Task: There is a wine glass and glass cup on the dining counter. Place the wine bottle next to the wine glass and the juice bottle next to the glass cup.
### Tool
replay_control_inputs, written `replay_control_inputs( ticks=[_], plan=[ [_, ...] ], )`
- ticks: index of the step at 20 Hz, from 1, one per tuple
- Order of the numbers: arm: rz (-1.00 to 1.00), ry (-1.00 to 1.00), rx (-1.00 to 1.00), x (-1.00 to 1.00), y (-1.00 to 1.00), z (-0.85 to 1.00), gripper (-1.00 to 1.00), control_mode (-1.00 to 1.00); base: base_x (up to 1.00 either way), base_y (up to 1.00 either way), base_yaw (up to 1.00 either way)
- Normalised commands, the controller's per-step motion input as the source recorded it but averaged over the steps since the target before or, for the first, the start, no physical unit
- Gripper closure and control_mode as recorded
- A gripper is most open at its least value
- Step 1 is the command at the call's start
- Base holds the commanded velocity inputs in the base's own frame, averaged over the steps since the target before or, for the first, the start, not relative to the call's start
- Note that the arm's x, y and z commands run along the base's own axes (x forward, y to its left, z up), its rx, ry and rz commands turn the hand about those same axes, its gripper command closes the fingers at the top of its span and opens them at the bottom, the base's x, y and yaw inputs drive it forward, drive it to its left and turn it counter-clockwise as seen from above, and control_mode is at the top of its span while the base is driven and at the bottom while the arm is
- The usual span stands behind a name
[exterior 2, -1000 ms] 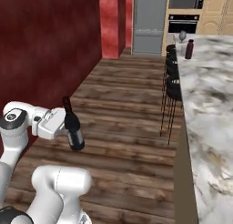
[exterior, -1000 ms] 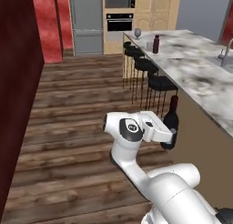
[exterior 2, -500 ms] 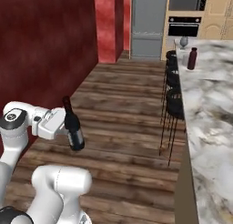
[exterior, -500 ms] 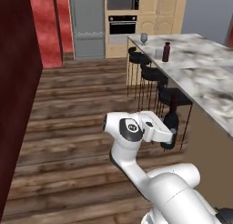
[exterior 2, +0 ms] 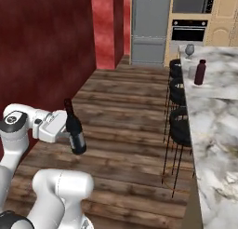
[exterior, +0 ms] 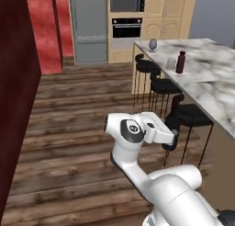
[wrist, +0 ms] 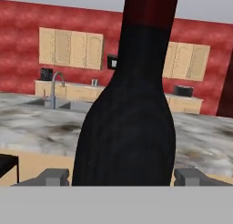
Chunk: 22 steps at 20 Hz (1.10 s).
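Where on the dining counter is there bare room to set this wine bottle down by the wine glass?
The wine glass stands at the far end of the dining counter; the marble to its right looks bare. Nearer the robot, the glass cup and juice bottle stand close together, so it is crowded there. The wine bottle is held between the fingers.

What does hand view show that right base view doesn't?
Hand view alone: a sink with a faucet in the counter top, and beige wall cabinets on a red wall.
Right base view alone: wine glass, juice bottle, fridge, oven.
Both: the wine bottle in the gripper, and the marble dining counter.
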Motion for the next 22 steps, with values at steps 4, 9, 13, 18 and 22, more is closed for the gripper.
replay_control_inputs(
  ticks=[4,9,13,18,22],
  plan=[
    [0.00,0.00,0.00,0.00,0.00,0.00,1.00,1.00,0.93,0.05,0.00],
    [0.00,0.00,0.00,0.00,0.00,0.00,1.00,1.00,0.93,0.06,-0.01],
    [0.00,0.00,0.00,0.00,0.00,0.00,1.00,1.00,0.93,0.07,-0.02],
    [0.00,0.00,0.00,0.00,0.00,0.00,1.00,1.00,0.93,0.08,-0.02],
    [0.00,0.00,0.00,0.00,0.00,0.00,1.00,1.00,0.93,0.08,-0.02]
  ],
)
